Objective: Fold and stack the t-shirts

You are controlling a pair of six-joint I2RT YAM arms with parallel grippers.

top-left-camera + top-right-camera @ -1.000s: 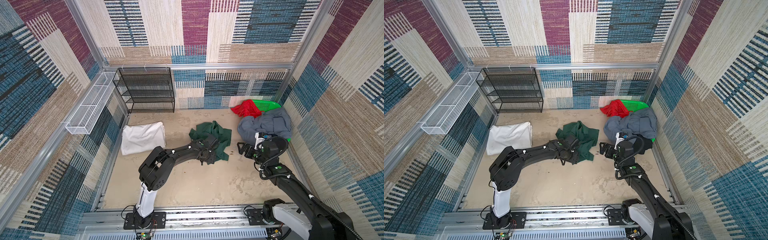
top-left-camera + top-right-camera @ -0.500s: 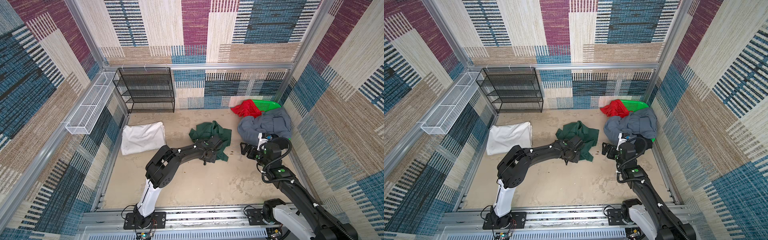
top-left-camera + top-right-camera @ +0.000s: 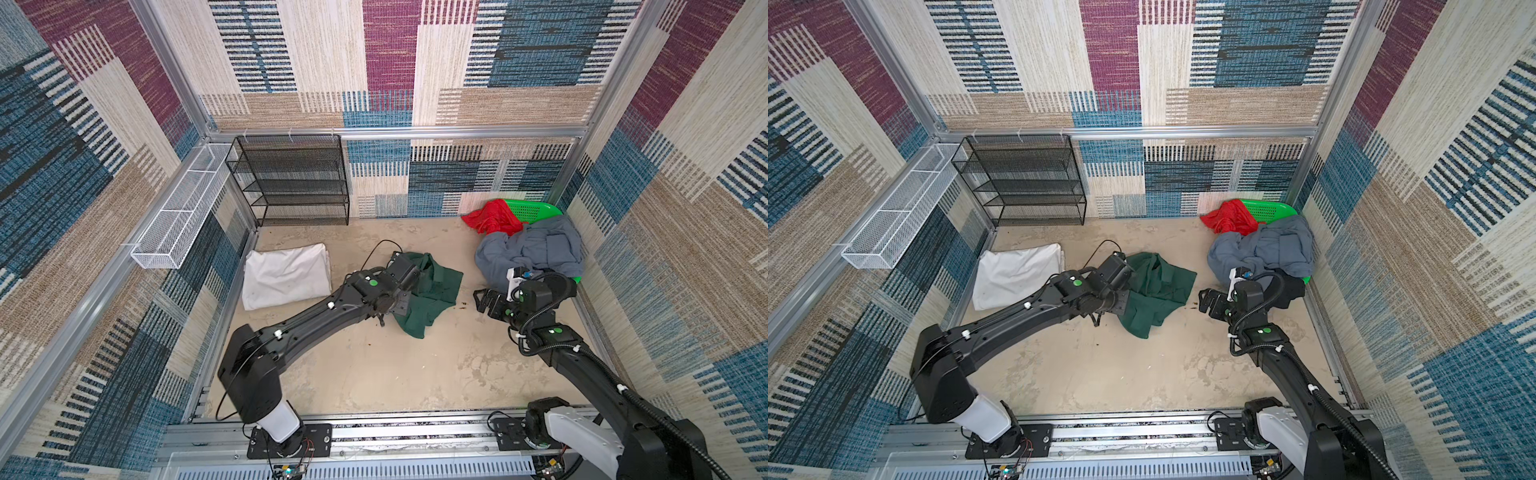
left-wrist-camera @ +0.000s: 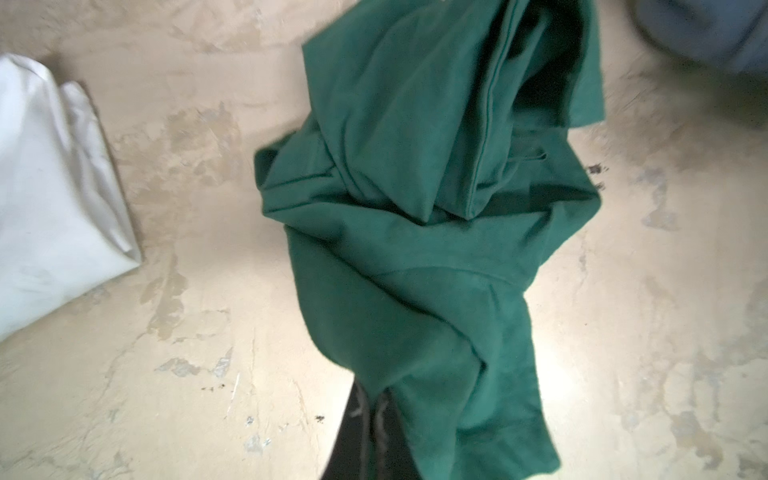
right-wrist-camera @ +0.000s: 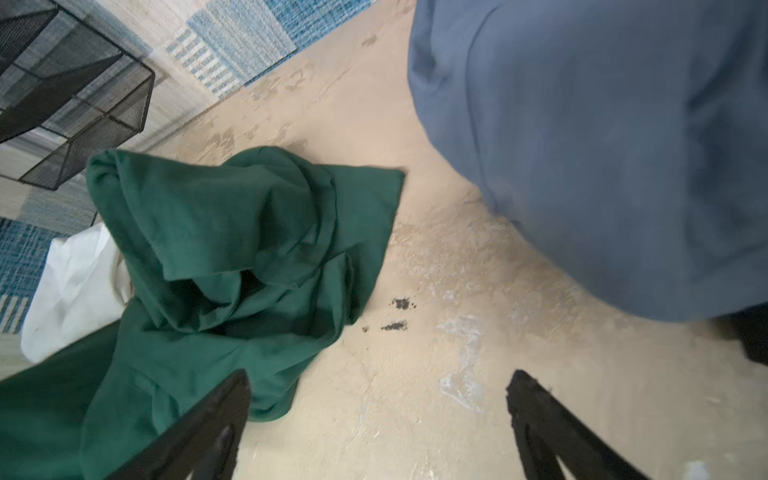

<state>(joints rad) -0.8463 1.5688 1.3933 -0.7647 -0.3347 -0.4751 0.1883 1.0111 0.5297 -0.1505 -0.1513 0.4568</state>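
A crumpled dark green t-shirt (image 3: 434,284) (image 3: 1160,286) lies mid-floor. My left gripper (image 3: 397,309) (image 3: 1121,303) is shut on its near edge, and in the left wrist view the gripper (image 4: 374,405) pinches a fold of the green cloth (image 4: 415,208). My right gripper (image 3: 486,301) (image 3: 1210,303) (image 5: 379,376) stands open above bare floor, between the green shirt (image 5: 228,249) and the grey-blue t-shirt (image 3: 532,249) (image 5: 602,166). A folded white t-shirt (image 3: 286,276) (image 3: 1017,276) lies at the left. A red t-shirt (image 3: 492,216) hangs from the basket. Black cloth (image 3: 1291,291) peeks from under the grey-blue one.
A bright green plastic basket (image 3: 536,208) sits in the back right corner under the shirt pile. A black wire rack (image 3: 291,178) stands against the back wall, and a white wire basket (image 3: 183,208) hangs on the left wall. Metal rails edge the floor.
My left gripper has shut on the green shirt's edge and drawn back toward the front left, pulling cloth with it. The right gripper has barely moved and stays open.
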